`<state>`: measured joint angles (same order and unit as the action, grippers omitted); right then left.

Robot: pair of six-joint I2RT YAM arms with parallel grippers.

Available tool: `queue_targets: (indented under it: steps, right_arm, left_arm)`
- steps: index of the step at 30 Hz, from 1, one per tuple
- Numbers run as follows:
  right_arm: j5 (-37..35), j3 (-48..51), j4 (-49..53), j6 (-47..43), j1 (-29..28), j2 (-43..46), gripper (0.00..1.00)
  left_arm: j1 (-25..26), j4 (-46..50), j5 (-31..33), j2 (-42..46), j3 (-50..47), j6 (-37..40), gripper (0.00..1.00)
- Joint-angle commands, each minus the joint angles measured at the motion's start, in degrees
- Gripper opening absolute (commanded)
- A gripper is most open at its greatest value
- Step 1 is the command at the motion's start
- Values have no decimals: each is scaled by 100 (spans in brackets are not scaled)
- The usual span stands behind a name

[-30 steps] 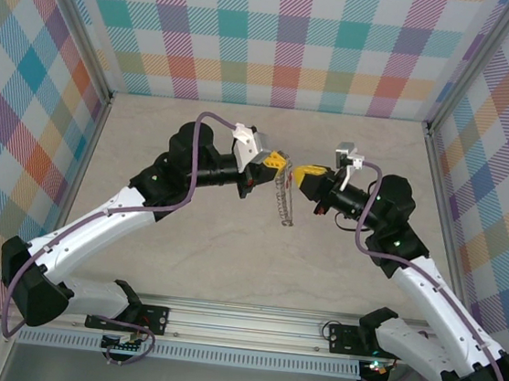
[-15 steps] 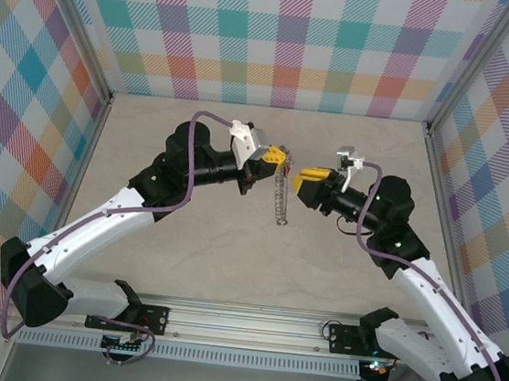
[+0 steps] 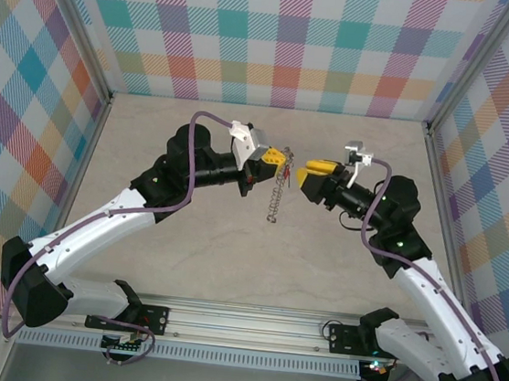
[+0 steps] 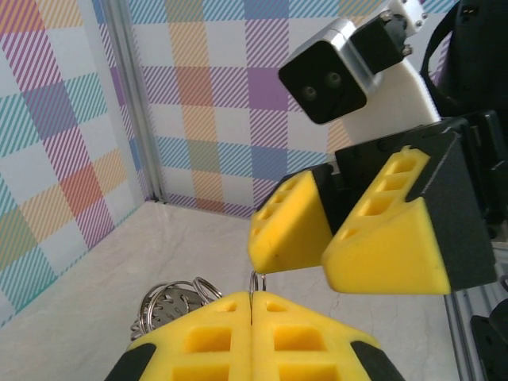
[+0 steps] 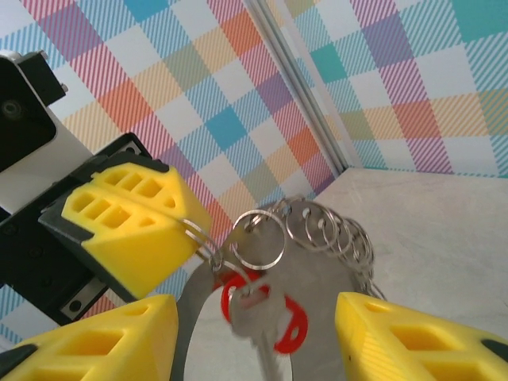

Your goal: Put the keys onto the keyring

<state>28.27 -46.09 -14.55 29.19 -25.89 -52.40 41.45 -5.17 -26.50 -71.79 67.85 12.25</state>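
On my left, the left gripper (image 3: 275, 159) is raised above the beige marbled tabletop (image 3: 220, 251). Its yellow jaws are pressed flat together, pinching the top of the large, thin grey-silver metal keyring (image 3: 278, 196), which is fringed with small loops. The ring hangs straight down from that pinch, and from overhead I see it nearly edge-on. I cannot tell whether its lower end touches the table. On my right wrist camera the loops fan out just beside the left gripper's tip. Below them dangles the tiny key (image 5: 259, 316), with its red plastic oval head and short silver blade. It appears to hang from one of the loops. Further right, the right gripper (image 3: 305, 175) faces the ring from close by, jaws apart and holding nothing. The key sits in the gap between them.
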Motion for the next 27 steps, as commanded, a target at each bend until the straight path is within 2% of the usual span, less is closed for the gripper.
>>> queue_targets:
  steps: [1,15,27]
  right_arm:
    - [179,-230,-592,106,23,-145,55]
    - [203,14,-1248,416,82,-473,56]
    - [386,293,-2258,1012,203,-787,57]
  left_arm:
    - [-92,-441,-210,87,-14,-162,0]
    - [-380,-571,-457,66,-88,-400,0]
    - [-523,-687,-608,140,-159,-663,0]
